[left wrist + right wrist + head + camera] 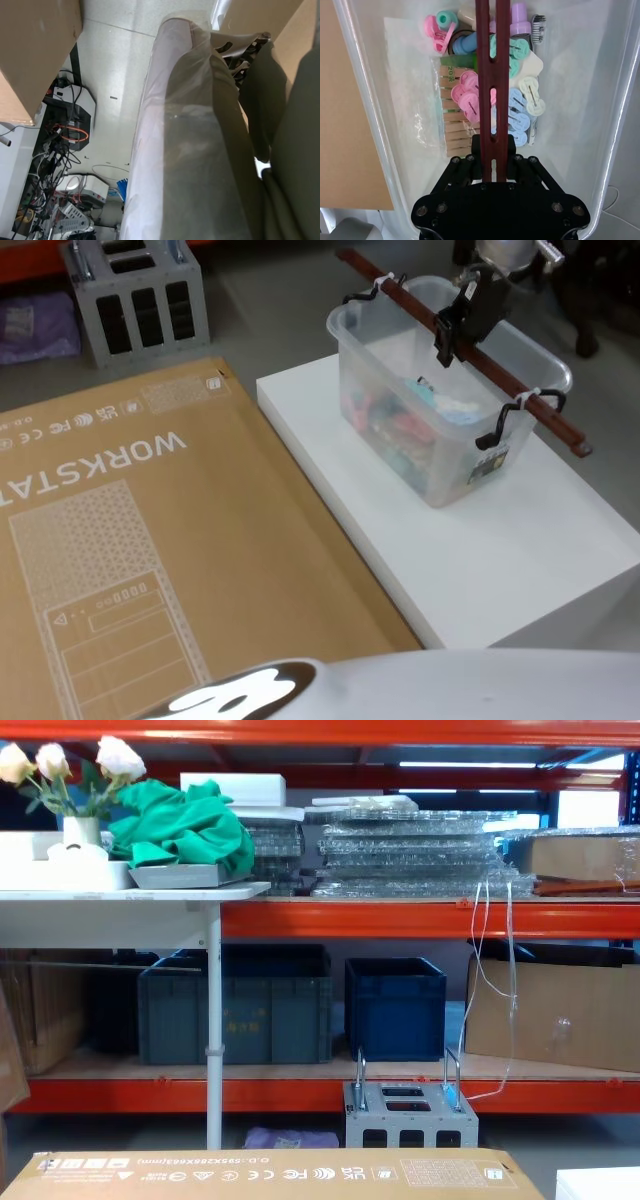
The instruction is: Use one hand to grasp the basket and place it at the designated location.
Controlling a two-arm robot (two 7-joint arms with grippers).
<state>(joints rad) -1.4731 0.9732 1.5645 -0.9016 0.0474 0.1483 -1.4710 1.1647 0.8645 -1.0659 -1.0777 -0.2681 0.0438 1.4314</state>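
Your right pincer (448, 340) is clamped mid-span on the dark red slotted bar (548, 416) strapped across the translucent whitish plastic basket (385, 390), likely so it hangs level; the basket rests directly beneath the pincer, on the white tabletop (530, 560).

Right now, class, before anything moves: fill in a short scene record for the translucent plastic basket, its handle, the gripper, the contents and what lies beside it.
basket: translucent whitish plastic basket, at the far end of the white platform
handle: dark red slotted bar across the rim, fastened near each end with white ties
gripper: black right gripper, shut on the bar near its middle
contents: wooden clothes pegs, pastel plastic clips
beside: large brown cardboard box, on the robot's left of the platform
lifted or resting: resting
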